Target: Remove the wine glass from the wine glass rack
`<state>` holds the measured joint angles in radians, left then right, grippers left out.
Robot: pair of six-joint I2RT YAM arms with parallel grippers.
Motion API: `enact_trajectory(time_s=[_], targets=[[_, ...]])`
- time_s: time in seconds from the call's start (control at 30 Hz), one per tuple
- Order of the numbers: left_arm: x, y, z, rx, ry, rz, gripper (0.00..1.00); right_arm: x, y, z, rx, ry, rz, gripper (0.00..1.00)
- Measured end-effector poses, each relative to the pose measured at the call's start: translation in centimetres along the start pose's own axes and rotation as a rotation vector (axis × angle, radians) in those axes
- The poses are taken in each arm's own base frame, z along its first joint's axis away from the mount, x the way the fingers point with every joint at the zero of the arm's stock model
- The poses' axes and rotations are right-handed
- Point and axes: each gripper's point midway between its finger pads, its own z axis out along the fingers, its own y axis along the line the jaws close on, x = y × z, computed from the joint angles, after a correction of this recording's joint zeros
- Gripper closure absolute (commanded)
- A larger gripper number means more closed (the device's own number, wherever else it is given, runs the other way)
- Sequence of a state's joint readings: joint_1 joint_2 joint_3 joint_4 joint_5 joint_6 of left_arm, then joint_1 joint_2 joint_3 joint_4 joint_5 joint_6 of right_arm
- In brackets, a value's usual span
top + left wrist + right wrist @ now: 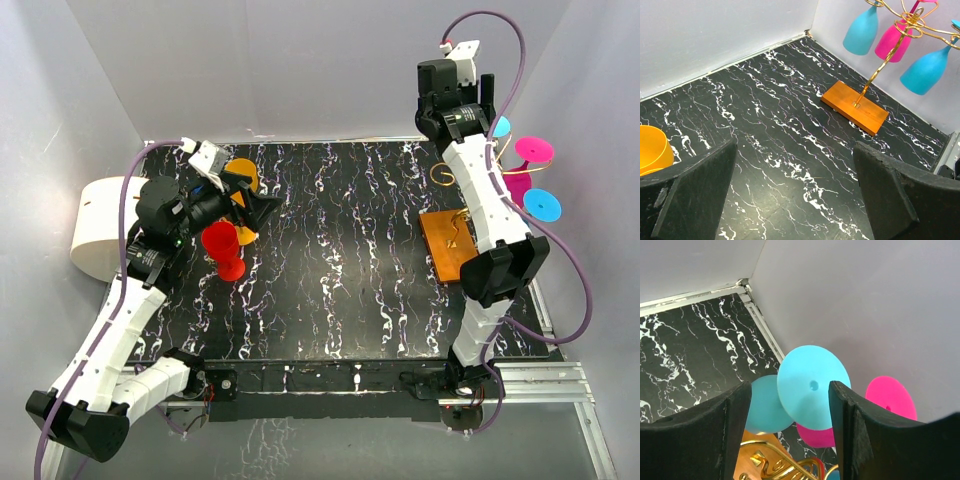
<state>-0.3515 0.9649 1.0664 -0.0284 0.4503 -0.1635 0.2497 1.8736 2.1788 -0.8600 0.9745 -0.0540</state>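
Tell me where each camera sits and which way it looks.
Top external: fixed above and behind the arms, looking down on the black, white-veined table; left arm and right arm show.
Left wrist: on the left arm, looking across the table at the orange-based gold wire wine glass rack; its black fingers show.
Right wrist: on the right arm above the rack, looking down at the round foot of a hanging sky-blue wine glass; its black fingers show.
Shared: both wrist views catch the rack and its hanging glasses.
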Motion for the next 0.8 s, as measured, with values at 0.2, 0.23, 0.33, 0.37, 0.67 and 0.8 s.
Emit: enact_trajectory(time_s=[0.2, 0.23, 0.33, 0.37, 0.67, 0.8], targets=[[0.2, 0.0, 0.1, -0.001, 0.005, 0.001, 0.01, 0.0, -0.6, 0.5, 0.015, 0.002, 0.008, 0.42], [0.2, 0.0, 0.1, -0.002, 0.005, 0.002, 0.01, 0.0, -0.6, 0.6, 0.015, 0.001, 0.009, 0.42], [0.2, 0.0, 0.1, -0.003, 0.005, 0.003, 0.01, -0.1, -0.5, 0.6, 0.015, -0.002, 0.01, 0.42], [0.2, 0.0, 0.1, -0.005, 0.005, 0.004, 0.01, -0.1, -0.4, 0.7, 0.015, -0.002, 0.01, 0.42], [0.2, 0.0, 0.2, -0.01, 0.004, 0.006, 0.01, 0.9, -0.1, 1.9, 0.029, 0.017, -0.006, 0.46], [0.2, 0.1, 0.2, -0.016, 0.004, 0.009, 0.01, 0.9, -0.5, 2.2, 0.036, 0.019, -0.003, 0.52]])
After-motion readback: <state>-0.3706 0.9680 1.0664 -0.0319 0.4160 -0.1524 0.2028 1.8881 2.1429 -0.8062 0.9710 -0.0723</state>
